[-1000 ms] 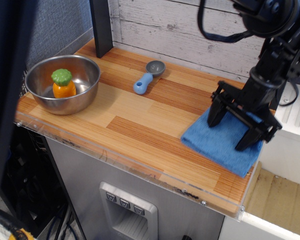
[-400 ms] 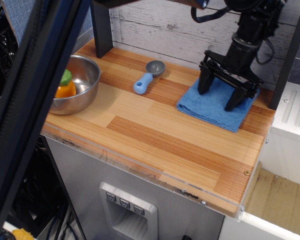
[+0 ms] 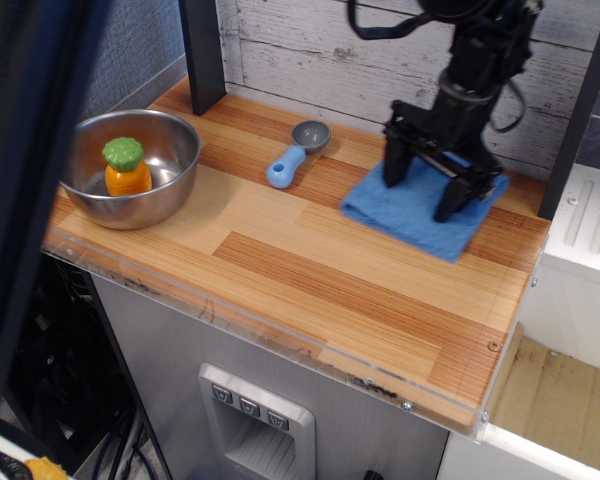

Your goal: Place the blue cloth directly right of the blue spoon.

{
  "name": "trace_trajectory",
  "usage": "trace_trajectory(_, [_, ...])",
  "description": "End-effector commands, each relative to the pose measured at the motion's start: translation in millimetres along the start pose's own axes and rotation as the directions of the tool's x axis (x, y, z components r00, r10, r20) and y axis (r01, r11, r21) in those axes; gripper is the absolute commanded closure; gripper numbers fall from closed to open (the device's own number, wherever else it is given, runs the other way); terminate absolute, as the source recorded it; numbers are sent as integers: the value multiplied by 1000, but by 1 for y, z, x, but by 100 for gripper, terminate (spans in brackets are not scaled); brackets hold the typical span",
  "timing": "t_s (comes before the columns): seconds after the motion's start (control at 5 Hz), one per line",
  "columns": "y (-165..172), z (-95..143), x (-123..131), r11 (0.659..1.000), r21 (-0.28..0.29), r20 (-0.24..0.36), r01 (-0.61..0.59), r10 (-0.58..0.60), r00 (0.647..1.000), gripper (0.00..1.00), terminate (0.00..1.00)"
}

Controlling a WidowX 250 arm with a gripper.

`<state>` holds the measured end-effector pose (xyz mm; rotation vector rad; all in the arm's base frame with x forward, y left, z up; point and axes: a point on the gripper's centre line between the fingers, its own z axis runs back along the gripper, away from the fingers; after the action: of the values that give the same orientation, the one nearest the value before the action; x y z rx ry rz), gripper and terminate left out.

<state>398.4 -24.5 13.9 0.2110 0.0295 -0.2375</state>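
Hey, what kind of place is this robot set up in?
Probably a lab mock-up of a kitchen counter: a wood-laminate countertop against a whitewashed plank backdrop, holding a steel bowl with a toy carrot and a black robot gripper over a blue terry cloth.

Bare table (image 3: pixel 310 290) lies open across the front; at the back, the blue spoon (image 3: pixel 296 155) and steel bowl (image 3: pixel 130 168) flank a dark post (image 3: pixel 202 52).

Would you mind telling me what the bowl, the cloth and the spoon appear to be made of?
The bowl looks like brushed steel: grey with soft reflections. The blue cloth seems a soft terry or microfibre fabric, matte and slightly fuzzy. The blue spoon looks plastic: a smooth light-blue handle and a dull grey scoop, though the scoop could be metal.
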Motion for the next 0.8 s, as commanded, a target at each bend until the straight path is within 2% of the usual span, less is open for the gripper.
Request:
trace_trajectory(0.0, [37,40,-1,996,-54,118,-69,75,990,0,0])
trace_trajectory(0.4, [38,44,-8,985,-146,91,-87,101,991,0,0])
trace_trajectory(0.6, [31,49,-14,982,-171,92,-86,103,991,0,0])
